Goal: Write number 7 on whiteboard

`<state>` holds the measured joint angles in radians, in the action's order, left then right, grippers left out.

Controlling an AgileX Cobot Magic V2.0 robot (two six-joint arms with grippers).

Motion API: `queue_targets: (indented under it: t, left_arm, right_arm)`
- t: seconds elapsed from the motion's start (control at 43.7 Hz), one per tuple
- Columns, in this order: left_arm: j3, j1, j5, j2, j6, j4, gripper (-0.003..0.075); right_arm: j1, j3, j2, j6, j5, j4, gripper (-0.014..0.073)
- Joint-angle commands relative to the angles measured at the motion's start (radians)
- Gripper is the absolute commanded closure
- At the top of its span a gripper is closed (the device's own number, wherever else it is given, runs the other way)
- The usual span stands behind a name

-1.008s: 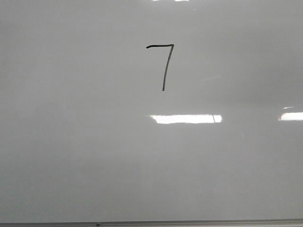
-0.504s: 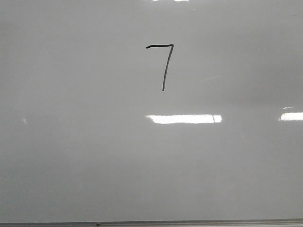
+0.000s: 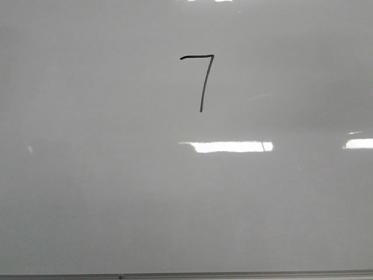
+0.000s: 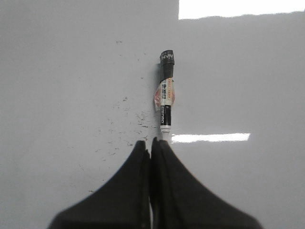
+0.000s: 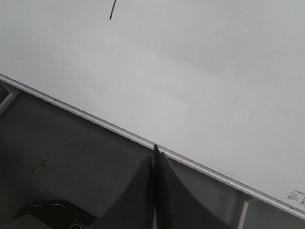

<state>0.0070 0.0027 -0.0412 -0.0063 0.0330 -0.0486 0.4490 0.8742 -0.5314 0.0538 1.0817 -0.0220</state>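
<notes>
Whiteboard (image 3: 87,192) fills nearly the whole front view; we see its thin grey bottom edge (image 3: 233,275) along the lower border. Number 7 (image 3: 201,81) sits on it, upper middle, in black: short wavy top bar, long downstroke slanting a bit to the left. Bright light reflections (image 3: 230,146) lie just below the digit, w/ another at the right border.

Left wrist view: our left tool (image 4: 151,145) has its black fingers pressed together with nothing between them, just short of a marker (image 4: 166,95). The marker's black cap points away from the tool, over the board surface, which has small dark specks (image 4: 125,125) beside the marker.

Right wrist view: our right tool (image 5: 156,157) is closed w/ nothing in it, near the board's bottom edge. The lower tip of the 7's downstroke shows far up the board.
</notes>
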Motion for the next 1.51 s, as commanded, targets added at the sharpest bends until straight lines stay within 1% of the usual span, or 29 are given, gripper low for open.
queue_targets:
  t: [0.0,0.275,0.344,0.389,0.435,0.595,0.664,0.802,0.939,1.145,1.191,1.489]
  left_arm:
    - [0.012,0.0,0.09,-0.012,0.003,0.009,0.0741]
    - [0.012,0.0,0.09,-0.012,0.003,0.009,0.0741]
    - [0.012,0.0,0.09,-0.012,0.003,0.009,0.0741]
    - [0.012,0.0,0.09,-0.012,0.003,0.009,0.0741]
    - [0.012,0.0,0.09,-0.012,0.003,0.009,0.0741]
    - [0.012,0.001,0.09,-0.012,0.003,0.009,0.0741]
    - [0.012,0.001,0.09,-0.012,0.003,0.009,0.0741]
    - [0.012,0.001,0.09,-0.012,0.003,0.009,0.0741]
    - [0.012,0.001,0.09,-0.012,0.003,0.009,0.0741]
    - [0.012,0.001,0.09,-0.012,0.003,0.009,0.0741]
    - [0.012,0.001,0.09,-0.012,0.003,0.009,0.0741]
    - [0.012,0.001,0.09,-0.012,0.003,0.009,0.0741]
  right_arm:
    - [-0.007,0.024,-0.004,-0.01,-0.068,-0.012,0.0661]
    - [-0.008,0.013,0.009,-0.01,-0.08,-0.012,0.0661]
    - [-0.045,-0.016,0.038,-0.01,-0.114,-0.02,0.0661]
    - [-0.087,-0.058,0.072,-0.01,-0.169,-0.02,0.0661]
    - [-0.144,-0.105,0.108,-0.01,-0.255,-0.02,0.0661]
    - [-0.333,-0.348,0.28,-0.01,-0.575,-0.02,0.0661]
    - [-0.386,-0.447,0.345,-0.01,-0.694,-0.02,0.0661]
    - [-0.452,-0.639,0.467,-0.01,-0.872,-0.02,0.0661]
    - [-0.487,-0.776,0.548,-0.009,-1.011,-0.019,0.0661]
    - [-0.492,-0.9,0.559,0.003,-1.136,-0.018,0.0661]
    - [-0.492,-0.898,0.559,0.006,-1.12,-0.018,0.0661]
    - [-0.492,-0.898,0.559,0.006,-1.151,-0.018,0.0661]
